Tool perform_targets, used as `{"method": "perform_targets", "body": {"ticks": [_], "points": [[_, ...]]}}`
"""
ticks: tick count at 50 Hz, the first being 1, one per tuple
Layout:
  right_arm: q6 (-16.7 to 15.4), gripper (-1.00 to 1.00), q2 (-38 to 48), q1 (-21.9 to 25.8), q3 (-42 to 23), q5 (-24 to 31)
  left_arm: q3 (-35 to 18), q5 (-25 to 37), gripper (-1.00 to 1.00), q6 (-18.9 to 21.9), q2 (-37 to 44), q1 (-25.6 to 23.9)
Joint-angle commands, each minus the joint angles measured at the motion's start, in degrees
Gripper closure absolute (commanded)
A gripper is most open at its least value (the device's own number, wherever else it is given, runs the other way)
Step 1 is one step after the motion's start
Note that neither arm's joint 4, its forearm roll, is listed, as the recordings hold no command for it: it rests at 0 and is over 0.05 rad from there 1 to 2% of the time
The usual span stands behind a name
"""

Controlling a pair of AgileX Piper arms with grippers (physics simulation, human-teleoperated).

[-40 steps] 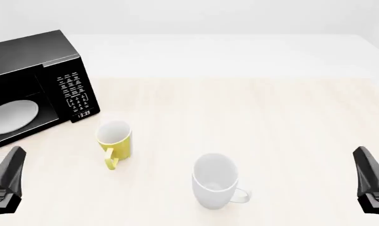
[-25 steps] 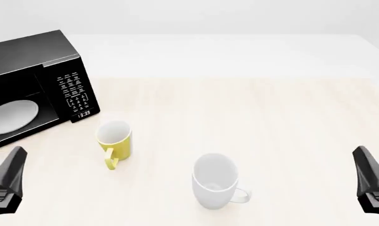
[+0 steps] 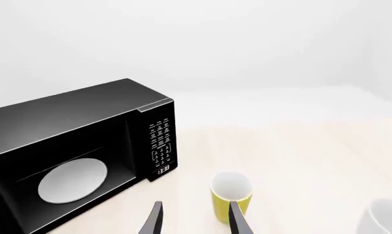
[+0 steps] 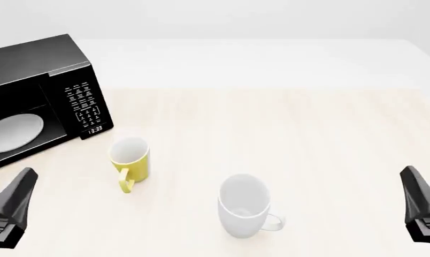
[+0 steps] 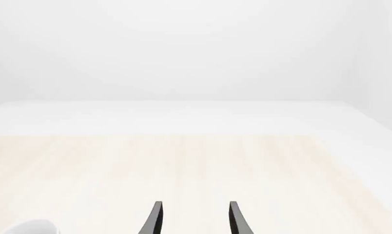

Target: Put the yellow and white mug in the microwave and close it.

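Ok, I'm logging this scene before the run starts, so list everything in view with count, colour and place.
microwave: one, black, far left of the table, cavity showing a round white plate, no door seen across it.
yellow and white mug: one, yellow outside, white inside, upright, just in front of the microwave's keypad side.
white mug: one, all white, upright, near the table's middle front.
table: one, pale wood.
left gripper: one, black, open, near left edge, holding nothing.
right gripper: one, black, open, near right edge, holding nothing.

Glossy yellow and white mug (image 4: 131, 157) on matt pale-wood table (image 4: 308, 139).
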Motion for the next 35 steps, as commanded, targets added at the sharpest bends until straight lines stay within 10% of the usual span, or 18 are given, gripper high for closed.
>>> {"method": "perform_targets", "body": {"ticks": [1, 35], "points": [[0.0, -1.00, 0.0, 0.0, 0.0, 0.0, -1.8, 2.8, -1.00, 0.3, 1.8, -1.7], [0.0, -1.00, 0.0, -0.1, 0.0, 0.0, -3.2, -14.5, -1.00, -2.7, 33.0, -5.8]]}}
